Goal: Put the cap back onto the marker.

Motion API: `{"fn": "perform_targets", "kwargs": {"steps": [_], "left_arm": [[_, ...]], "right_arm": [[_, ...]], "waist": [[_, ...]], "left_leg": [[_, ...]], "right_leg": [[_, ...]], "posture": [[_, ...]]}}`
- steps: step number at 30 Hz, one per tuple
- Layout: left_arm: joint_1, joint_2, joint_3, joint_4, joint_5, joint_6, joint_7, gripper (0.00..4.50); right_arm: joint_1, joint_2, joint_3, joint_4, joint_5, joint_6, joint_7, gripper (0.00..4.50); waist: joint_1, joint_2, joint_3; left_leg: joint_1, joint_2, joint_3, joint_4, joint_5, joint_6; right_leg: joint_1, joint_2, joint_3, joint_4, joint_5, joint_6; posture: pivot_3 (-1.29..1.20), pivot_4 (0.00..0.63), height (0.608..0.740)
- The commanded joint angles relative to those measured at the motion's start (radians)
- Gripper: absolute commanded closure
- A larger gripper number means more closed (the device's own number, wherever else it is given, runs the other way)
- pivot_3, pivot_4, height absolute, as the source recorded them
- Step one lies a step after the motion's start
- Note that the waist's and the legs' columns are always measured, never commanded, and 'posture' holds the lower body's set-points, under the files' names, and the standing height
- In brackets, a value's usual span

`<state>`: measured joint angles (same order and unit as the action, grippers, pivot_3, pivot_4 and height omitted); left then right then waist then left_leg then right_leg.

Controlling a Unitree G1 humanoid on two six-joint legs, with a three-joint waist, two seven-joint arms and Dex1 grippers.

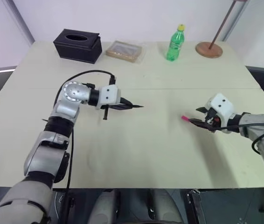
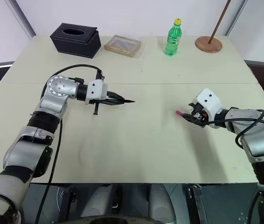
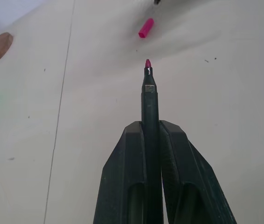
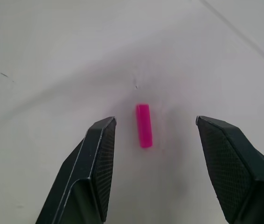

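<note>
**Marker clamped in left tool, cap lying loose on the counter**

The landmark is the pink cap [image 4: 143, 125], which lies flat on the pale counter [image 1: 136, 154], toward the robot's right side. The right tool [image 4: 155, 123] sits nearest to it, low over the counter with its two black fingers [image 4: 99, 154] spread wide; the cap lies beyond the fingertips and touches neither.

Left of the cap, well apart from it, the left tool [image 3: 151, 126] is closed tight on the black marker [image 3: 149, 100]. The marker sticks out past the fingertips above the counter, and its bare pink tip [image 3: 147, 63] points toward the cap.

Beyond the cap, along the far edge of the counter, stands a green bottle [image 1: 175, 43] with a yellow top. Right of the bottle is a round wooden base [image 1: 209, 49] with a rod rising from it. Left of the bottle lies a flat tan tray [image 1: 123, 50], and further left a black tissue box [image 1: 78, 45].
</note>
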<state>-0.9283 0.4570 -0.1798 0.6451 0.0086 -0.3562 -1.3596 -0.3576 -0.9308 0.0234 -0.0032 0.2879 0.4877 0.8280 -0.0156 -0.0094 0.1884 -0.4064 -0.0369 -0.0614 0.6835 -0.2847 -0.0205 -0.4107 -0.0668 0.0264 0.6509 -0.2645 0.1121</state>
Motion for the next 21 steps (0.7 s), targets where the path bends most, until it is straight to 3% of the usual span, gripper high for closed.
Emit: {"fn": "perform_targets", "kwargs": {"steps": [1, 12, 21], "left_arm": [[0.016, 0.03, 0.014, -0.088, -0.024, 0.037, 0.023, 4.41], [0.055, 0.068, 0.008, -0.19, -0.045, 0.104, 0.033, 4.41], [0.046, 0.075, 0.003, -0.188, -0.041, 0.105, 0.034, 4.41]], "right_arm": [[-0.038, 0.027, 0.014, 0.069, -0.031, -0.057, 0.04, 1.71], [-0.071, 0.123, 0.032, 0.153, -0.093, -0.103, 0.05, 1.71], [-0.037, 0.137, 0.02, 0.178, -0.114, -0.122, 0.058, 1.71]], "waist": [[0.001, 0.0, 0.0], [0.003, 0.0, 0.0], [0.003, 0.0, 0.0]], "left_leg": [[0.0, 0.0, 0.0, 0.0, 0.0, 0.0], [0.0, 0.0, 0.0, 0.0, 0.0, -0.001], [0.0, 0.0, 0.0, 0.0, 0.0, -0.001]], "right_leg": [[0.0, 0.0, 0.0, 0.0, 0.0, 0.0], [0.0, 0.0, 0.0, 0.0, 0.0, 0.0], [0.0, 0.0, 0.0, 0.0, 0.0, 0.0]], "posture": [[0.0, 0.15, 0.74], [0.0, 0.15, 0.74], [0.0, 0.15, 0.74]]}}
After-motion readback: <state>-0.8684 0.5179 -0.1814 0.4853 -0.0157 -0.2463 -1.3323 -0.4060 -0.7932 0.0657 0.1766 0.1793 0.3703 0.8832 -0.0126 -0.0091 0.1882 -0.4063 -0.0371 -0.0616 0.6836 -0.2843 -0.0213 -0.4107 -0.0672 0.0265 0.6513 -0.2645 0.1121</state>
